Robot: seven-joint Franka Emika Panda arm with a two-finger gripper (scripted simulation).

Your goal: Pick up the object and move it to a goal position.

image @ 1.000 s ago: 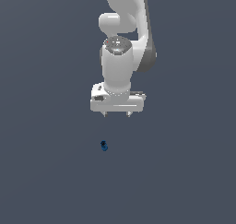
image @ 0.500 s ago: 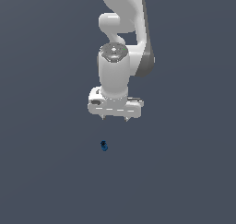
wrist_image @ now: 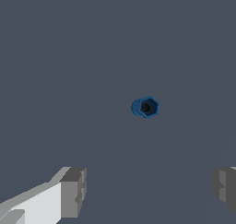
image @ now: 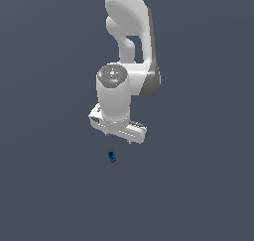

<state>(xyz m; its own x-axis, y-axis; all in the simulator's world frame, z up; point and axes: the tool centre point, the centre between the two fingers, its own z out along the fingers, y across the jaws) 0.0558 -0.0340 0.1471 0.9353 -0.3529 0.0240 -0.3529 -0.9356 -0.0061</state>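
Observation:
The object (image: pixel 112 157) is a tiny dark-blue bolt-like piece lying on the grey floor, just below my hand in the exterior view. In the wrist view it (wrist_image: pixel 146 107) shows end-on as a small blue hexagon with a dark centre. My gripper (image: pixel 118 139) hangs above it, apart from it, rotated at a slant. The gripper (wrist_image: pixel 150 188) is open and empty, its two grey fingertips (wrist_image: pixel 73 191) wide apart, and the object lies beyond the gap between them.
The white arm (image: pixel 130 41) rises toward the top of the exterior view. The plain grey floor (image: pixel 49 185) surrounds the object.
The hand has swung toward the exterior view's left, come lower and twisted about its axis. The object has not moved.

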